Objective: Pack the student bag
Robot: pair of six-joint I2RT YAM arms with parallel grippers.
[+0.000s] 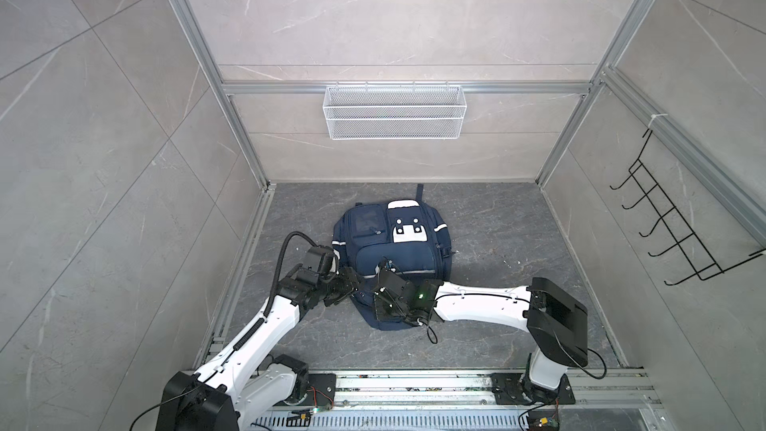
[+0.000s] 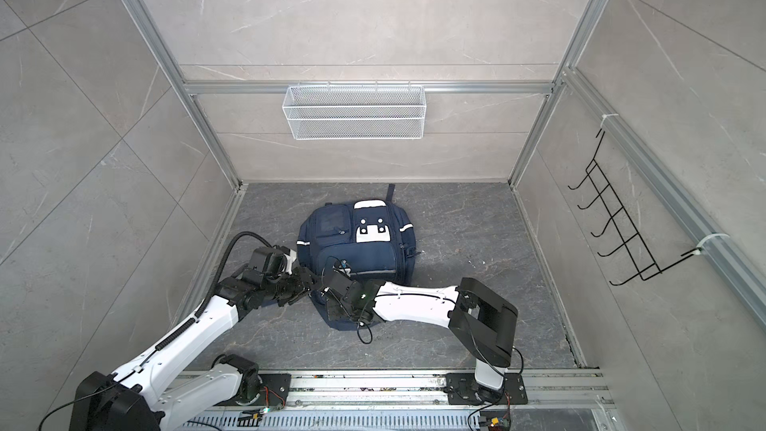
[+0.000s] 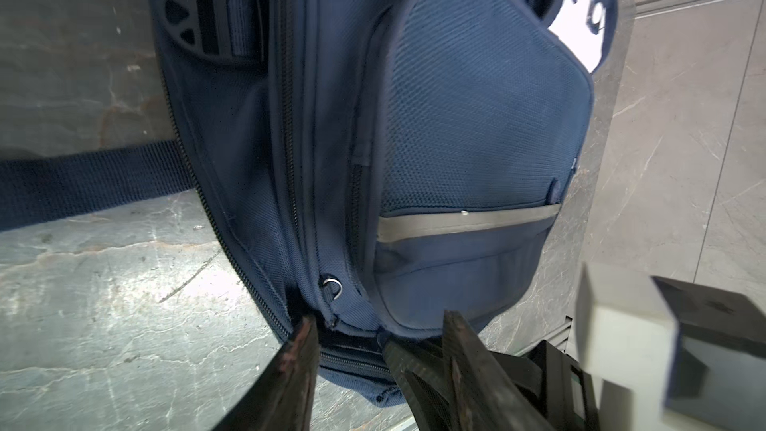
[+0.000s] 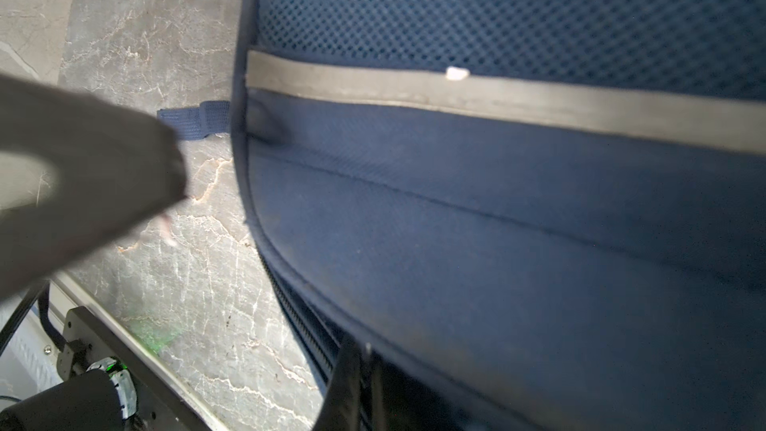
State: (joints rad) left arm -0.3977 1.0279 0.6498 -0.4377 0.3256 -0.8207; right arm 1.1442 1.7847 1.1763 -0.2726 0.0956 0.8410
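Note:
The student bag (image 1: 393, 250) (image 2: 360, 254), navy with white patches and silver stripes, lies flat on the grey floor in both top views. Both grippers meet at its near left corner. My left gripper (image 3: 379, 329) (image 1: 357, 281) is open, its fingers straddling the bag's corner seam and zip (image 3: 352, 360) without closing on them. My right gripper (image 4: 358, 352) (image 1: 375, 284) is shut at the zip line along the bag's edge (image 4: 306, 325), with a small pale bit pinched at its tips. The bag's (image 4: 497, 221) front pocket and silver stripe (image 4: 497, 93) fill the right wrist view.
A loose navy strap (image 3: 83, 184) trails over the floor beside the bag. A white mesh basket (image 1: 393, 111) hangs on the back wall and a black hook rack (image 1: 671, 221) on the right wall. Aluminium rails (image 1: 414, 387) run along the front.

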